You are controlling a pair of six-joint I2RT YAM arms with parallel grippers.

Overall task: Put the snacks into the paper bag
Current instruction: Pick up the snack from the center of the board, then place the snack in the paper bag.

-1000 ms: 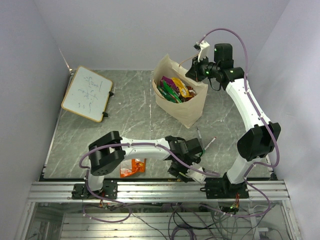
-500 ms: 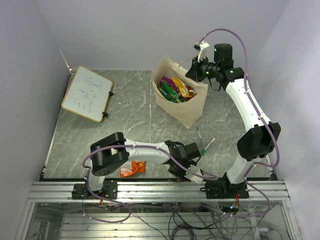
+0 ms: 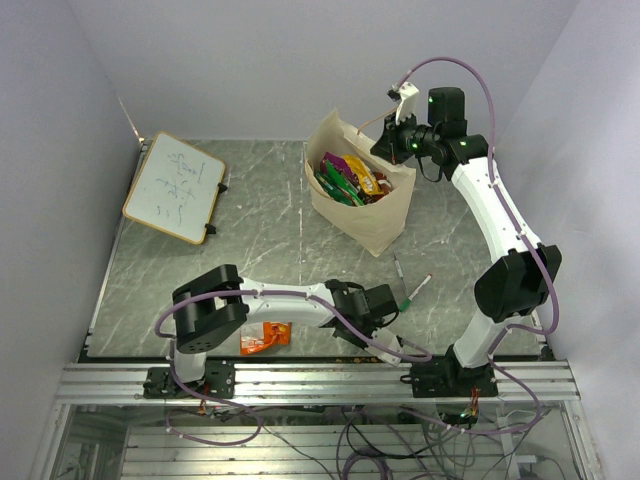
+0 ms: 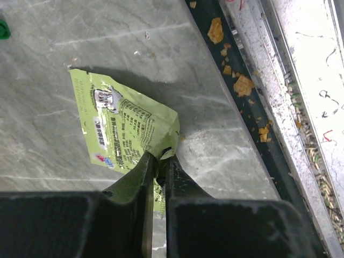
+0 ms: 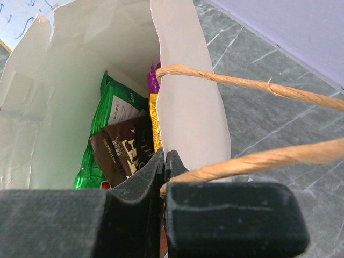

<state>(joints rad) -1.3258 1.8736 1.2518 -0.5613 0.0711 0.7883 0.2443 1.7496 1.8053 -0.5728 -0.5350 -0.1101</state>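
A small pale green packet [image 4: 115,123] lies flat on the grey table close to the near edge. My left gripper [image 4: 159,156] is shut on the packet's near corner, which is crumpled between the fingertips. From above, the left gripper [image 3: 378,338] is low over the table's front edge and hides the packet. An orange bag [image 3: 265,336] lies by the left arm's base. The paper bag [image 3: 378,222] stands upright at the back with several snacks [image 3: 345,175] inside. My right gripper [image 5: 171,157] is shut on the bag's rim, beside a twisted handle [image 5: 242,86].
Two marker pens [image 3: 399,271] [image 3: 414,290] lie right of the left gripper. A wood-framed whiteboard [image 3: 175,187] sits at the back left. Crumbs [image 4: 236,80] lie in the dark channel along the table's front edge. Walls close in on three sides.
My left gripper has gone from open to shut, pinching the pale green packet's corner, and its wrist has moved slightly left. The right arm and the bag have not moved.
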